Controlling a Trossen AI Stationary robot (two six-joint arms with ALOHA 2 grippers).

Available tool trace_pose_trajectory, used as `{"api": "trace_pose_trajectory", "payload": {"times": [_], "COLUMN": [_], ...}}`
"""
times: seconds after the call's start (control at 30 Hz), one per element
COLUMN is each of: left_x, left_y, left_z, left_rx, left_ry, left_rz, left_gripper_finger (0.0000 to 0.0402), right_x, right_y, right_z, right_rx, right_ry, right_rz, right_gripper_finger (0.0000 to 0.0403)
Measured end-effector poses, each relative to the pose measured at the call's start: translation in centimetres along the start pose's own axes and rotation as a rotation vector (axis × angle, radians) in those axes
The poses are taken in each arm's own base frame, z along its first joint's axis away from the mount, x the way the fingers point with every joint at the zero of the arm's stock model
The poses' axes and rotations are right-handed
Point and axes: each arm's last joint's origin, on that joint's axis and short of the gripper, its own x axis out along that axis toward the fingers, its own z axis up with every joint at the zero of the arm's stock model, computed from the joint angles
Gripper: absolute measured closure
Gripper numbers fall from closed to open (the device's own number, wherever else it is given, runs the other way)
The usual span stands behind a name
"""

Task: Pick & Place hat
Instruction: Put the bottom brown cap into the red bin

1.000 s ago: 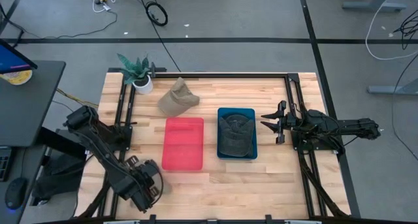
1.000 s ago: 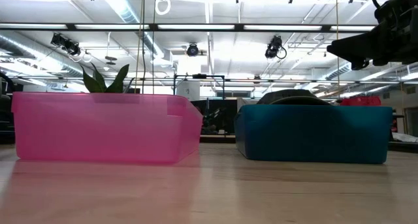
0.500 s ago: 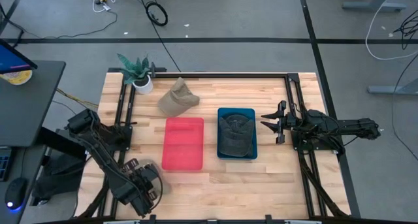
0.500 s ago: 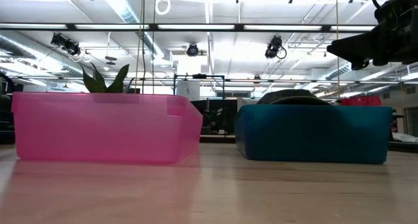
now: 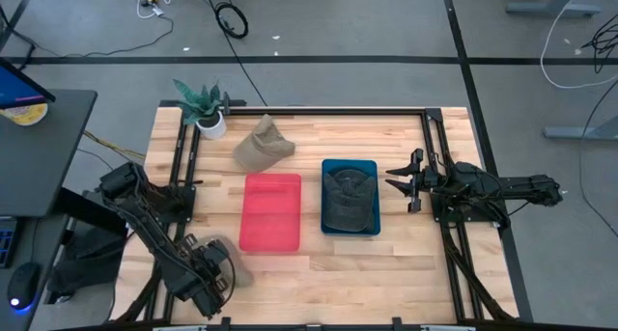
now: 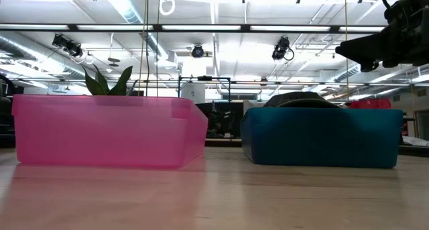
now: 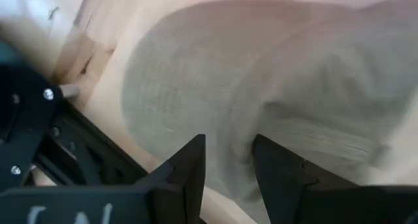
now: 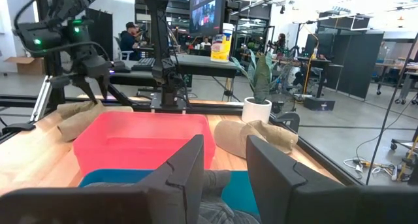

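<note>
**Operator:** What changed at the near-left corner?

**Spotter:** Over the last second your left gripper (image 5: 205, 281) slid a little farther toward the table's near-left corner. Nothing else on the table shifted. Its fingers (image 7: 194, 166) stood slightly parted, and I saw nothing pinched between them.

**Operator:** And the hat?

**Spotter:** A tan hat (image 7: 281, 80) lay on the wood directly ahead of those jaws, close enough to fill your left wrist view. From across the table it showed as a low tan heap (image 8: 77, 118) beside the pink bin (image 5: 270, 211), on the side of your left arm. It was too close and too blurred to tell which way its long axis ran.

**Operator:** Which arm was nearer?

**Spotter:** The left, by far. Your right gripper (image 5: 413, 183) hung with its jaws spread just beside the blue bin (image 5: 325, 196), well apart from that hat. That bin already held a dark hat (image 5: 348, 198). A second tan hat (image 5: 259, 146) sat at the far side near the potted plant (image 5: 203, 107).
</note>
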Motion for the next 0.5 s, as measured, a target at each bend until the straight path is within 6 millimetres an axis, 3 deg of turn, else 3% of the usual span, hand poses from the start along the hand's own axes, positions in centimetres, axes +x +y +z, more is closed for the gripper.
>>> {"api": "trace_pose_trajectory", "payload": {"times": [0.27,0.5], "left_x": [2.5,3.0], "left_y": [0.2,0.4], "left_z": [0.3,0.7], "left_rx": [0.010,0.020], "left_ry": [0.058,0.116], "left_rz": [-0.019,-0.009], "left_gripper_finger": [0.0271,0.0281], "right_x": [0.0,0.0], "right_y": [0.0,0.0], "right_z": [0.0,0.0], "right_rx": [0.000,0.000], "right_ry": [0.000,0.000], "right_rz": [0.000,0.000], "right_gripper_finger": [0.0285,0.0285]}}
